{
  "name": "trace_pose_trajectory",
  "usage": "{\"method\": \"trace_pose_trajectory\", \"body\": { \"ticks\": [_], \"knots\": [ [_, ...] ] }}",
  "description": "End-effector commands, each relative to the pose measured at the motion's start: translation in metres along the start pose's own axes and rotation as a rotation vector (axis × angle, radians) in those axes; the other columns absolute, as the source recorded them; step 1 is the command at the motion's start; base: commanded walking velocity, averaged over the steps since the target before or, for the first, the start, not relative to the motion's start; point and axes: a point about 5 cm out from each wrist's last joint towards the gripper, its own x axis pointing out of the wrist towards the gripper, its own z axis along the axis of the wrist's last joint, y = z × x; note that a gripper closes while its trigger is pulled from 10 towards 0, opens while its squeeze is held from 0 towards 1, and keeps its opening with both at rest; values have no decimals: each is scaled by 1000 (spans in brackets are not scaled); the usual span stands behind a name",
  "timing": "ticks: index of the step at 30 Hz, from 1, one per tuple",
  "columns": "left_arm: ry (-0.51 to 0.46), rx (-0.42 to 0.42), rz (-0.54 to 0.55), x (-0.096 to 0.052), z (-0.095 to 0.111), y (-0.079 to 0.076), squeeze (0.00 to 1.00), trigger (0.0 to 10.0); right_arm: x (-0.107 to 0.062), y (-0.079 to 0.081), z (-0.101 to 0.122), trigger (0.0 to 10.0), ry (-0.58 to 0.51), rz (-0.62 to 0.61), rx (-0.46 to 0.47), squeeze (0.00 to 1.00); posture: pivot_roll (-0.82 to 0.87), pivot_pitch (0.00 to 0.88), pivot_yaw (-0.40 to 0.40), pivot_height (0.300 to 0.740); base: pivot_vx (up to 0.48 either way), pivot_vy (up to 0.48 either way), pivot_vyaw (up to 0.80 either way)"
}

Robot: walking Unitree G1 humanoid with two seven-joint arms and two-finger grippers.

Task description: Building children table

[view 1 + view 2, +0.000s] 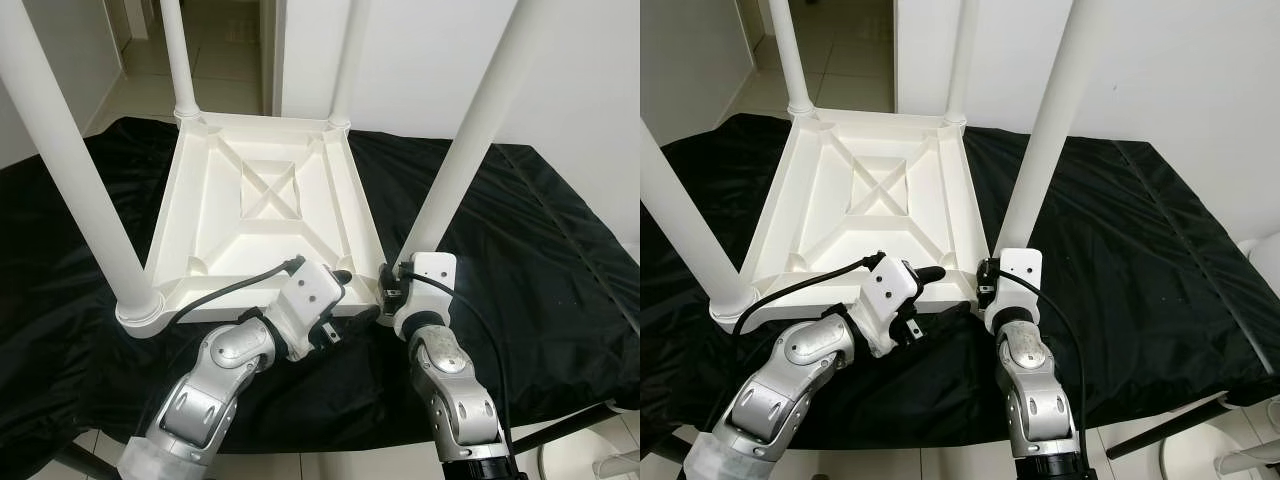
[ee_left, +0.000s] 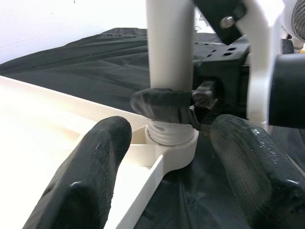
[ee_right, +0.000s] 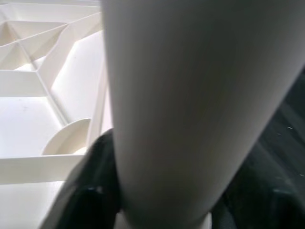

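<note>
A white plastic children's table (image 1: 265,215) lies upside down on a black cloth. Four white legs stand up from its corners. My right gripper (image 1: 392,285) is shut on the base of the near right leg (image 1: 470,140), just above its socket (image 2: 174,152). In the right wrist view that leg (image 3: 190,95) stands between my black fingers (image 3: 90,191). My left gripper (image 1: 345,288) is open at the table's near edge, beside the same corner. In the left wrist view its two fingers (image 2: 105,157) straddle the leg's base without touching it.
The black cloth (image 1: 540,230) covers a wide work surface that extends well to the right. The near left leg (image 1: 70,170) rises tall beside my left arm. A white wall and a doorway (image 1: 225,40) lie behind. Tiled floor shows below the front edge.
</note>
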Motion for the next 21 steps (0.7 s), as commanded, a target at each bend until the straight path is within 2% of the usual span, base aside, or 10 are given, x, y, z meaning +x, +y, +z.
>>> {"method": "trace_pose_trajectory", "body": {
  "ticks": [1,6,7,13,14,15,18,21],
  "knots": [
    [0,12,42,3,0,3,0,10000,-2,-5,0,10000,0,-21,33,1000,-18,36,-105,740,0,0,0],
    [-3,17,38,5,0,3,0,10000,-2,-8,3,10000,-23,-1,20,1000,-16,35,-103,740,0,0,0],
    [-19,24,32,7,4,4,0,10000,-3,-16,3,10000,-32,17,-8,1000,-12,27,-102,740,0,0,0],
    [-33,32,30,11,7,5,0,10000,-1,-25,1,10000,-33,96,-3,1000,-13,20,-105,740,0,0,0],
    [-38,34,29,12,8,6,0,10000,3,-31,-3,10000,-34,160,-32,0,-8,12,-109,740,0,0,0],
    [-38,34,29,12,8,6,0,10000,3,-31,-3,10000,-34,160,-32,0,-8,12,-109,740,0,0,0],
    [-47,27,27,12,10,4,0,10000,7,-38,-8,10000,-18,288,-55,0,-9,11,-101,740,0,0,0],
    [-47,25,27,12,9,4,0,10000,8,-40,-9,10000,-18,326,-70,0,-4,14,-104,740,0,0,0]
  ]
}}
